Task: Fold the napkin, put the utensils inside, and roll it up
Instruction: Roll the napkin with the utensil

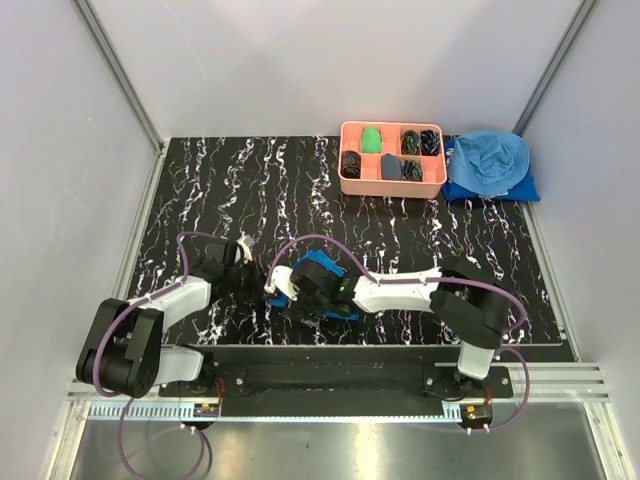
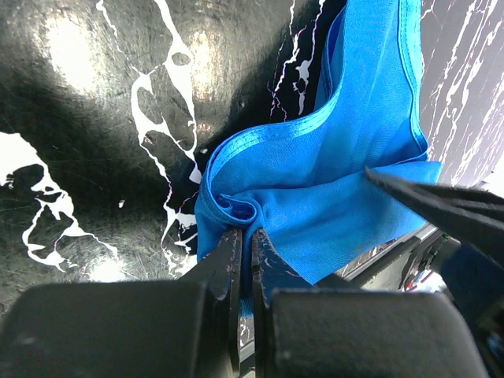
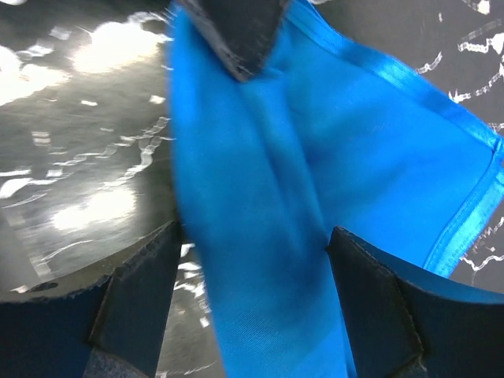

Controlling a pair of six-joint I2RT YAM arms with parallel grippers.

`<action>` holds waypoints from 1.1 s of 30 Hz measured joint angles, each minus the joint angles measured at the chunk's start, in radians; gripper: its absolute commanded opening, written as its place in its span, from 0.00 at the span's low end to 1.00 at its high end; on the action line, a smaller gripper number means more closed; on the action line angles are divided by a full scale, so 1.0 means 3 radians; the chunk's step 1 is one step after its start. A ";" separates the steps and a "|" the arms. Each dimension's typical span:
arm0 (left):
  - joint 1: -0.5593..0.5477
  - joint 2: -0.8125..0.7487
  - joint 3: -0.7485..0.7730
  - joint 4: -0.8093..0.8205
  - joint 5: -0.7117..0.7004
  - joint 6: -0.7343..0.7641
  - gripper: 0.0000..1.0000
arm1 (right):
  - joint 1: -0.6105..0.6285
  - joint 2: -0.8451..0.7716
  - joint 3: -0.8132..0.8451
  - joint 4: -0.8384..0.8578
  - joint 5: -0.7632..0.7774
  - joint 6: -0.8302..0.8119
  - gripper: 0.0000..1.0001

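The royal-blue napkin lies bunched near the table's front edge, between my two grippers. My left gripper is shut on a folded edge of the napkin, with the cloth pinched between its fingertips. My right gripper is open, and a hanging band of the napkin runs between its spread fingers without being gripped. A dark finger of the right gripper shows in the left wrist view. The left gripper's tip shows in the right wrist view. The fork and spoon are out of view.
A salmon compartment tray with rolled dark and green items stands at the back right. A paler sky-blue heap of cloth lies beside it. Grey walls close in both sides of the black marbled table.
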 measured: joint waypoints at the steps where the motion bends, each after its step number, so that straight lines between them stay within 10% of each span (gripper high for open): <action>1: 0.0000 0.0000 0.0000 -0.0003 0.0000 0.0001 0.00 | -0.0001 0.0045 0.0000 0.0015 0.0060 -0.0011 0.81; 7: 0.0000 0.0003 0.0019 -0.0034 0.0003 0.0048 0.00 | -0.0013 0.0174 0.0066 0.0158 0.0128 -0.0041 0.52; 13: 0.0001 0.0024 0.0070 -0.0079 -0.0011 0.0132 0.48 | -0.0112 0.0281 0.0205 0.0020 -0.0207 0.0037 0.38; 18: 0.0004 -0.0114 0.0123 -0.0196 -0.0113 0.0182 0.66 | -0.0324 0.0329 0.0294 -0.0104 -0.0694 0.0177 0.34; 33: 0.0004 -0.0905 -0.0209 -0.0200 -0.0365 0.0182 0.77 | -0.1024 0.1100 0.1142 -0.0960 -0.2758 0.0557 0.30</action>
